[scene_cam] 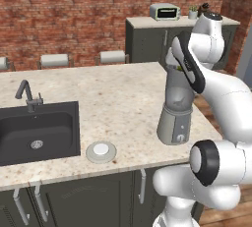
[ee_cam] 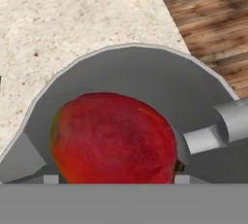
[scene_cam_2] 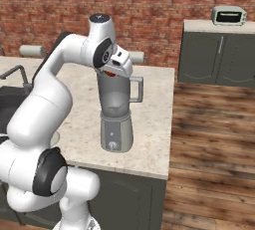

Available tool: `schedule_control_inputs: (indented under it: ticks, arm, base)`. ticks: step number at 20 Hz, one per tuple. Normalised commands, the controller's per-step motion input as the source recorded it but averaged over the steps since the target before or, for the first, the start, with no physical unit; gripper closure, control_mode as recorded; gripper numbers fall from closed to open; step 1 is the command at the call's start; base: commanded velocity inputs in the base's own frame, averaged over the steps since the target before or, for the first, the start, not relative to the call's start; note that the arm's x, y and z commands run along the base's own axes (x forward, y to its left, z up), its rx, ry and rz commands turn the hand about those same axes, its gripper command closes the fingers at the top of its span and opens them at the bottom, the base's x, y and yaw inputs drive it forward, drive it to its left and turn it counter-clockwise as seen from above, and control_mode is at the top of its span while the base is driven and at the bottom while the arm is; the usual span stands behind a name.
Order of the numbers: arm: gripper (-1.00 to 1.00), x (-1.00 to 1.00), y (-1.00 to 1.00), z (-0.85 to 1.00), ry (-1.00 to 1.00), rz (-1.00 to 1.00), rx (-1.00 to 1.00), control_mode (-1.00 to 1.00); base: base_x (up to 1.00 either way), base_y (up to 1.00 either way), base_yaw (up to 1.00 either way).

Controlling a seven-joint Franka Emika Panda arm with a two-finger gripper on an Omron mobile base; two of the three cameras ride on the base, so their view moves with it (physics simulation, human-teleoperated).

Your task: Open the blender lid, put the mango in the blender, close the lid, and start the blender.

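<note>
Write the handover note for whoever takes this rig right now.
Gripper: shut on the mango, poised over the open mouth of the blender.
Blender lid: off, lying on the counter between the sink and the blender.
Done: lid off, mango picked up and brought above the jar.
Left: release the mango into the jar, refit the lid, start the blender.

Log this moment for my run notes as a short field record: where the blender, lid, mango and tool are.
blender: upright near the counter edge, jar open, handle to the side
blender lid: off, flat on the counter beside the sink
mango: held in the tool, directly above the open jar
tool: at the jar mouth, shut on the mango
step not yet done: release, lid, start
</note>
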Motion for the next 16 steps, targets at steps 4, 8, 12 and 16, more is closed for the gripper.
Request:
schedule_control_inputs:
  ticks: [4,8,12,16]
  arm:
    - [1.00,0.00,0.00,-0.53,0.19,0.06,0.00,-1.00]
    - [-1.00,0.00,0.00,-0.65,0.19,0.06,-0.01,-1.00]
    - [-1.00,-0.01,0.00,-0.43,0.09,0.04,0.00,-1.00]
    - [-1.00,0.00,0.00,-0.06,0.00,0.02,0.00,-1.00]
  base:
    - [0.00,0.00,0.00]
    - [0.00,0.00,0.00]
    - [0.00,0.00,0.00]
    - [0.00,0.00,0.00]
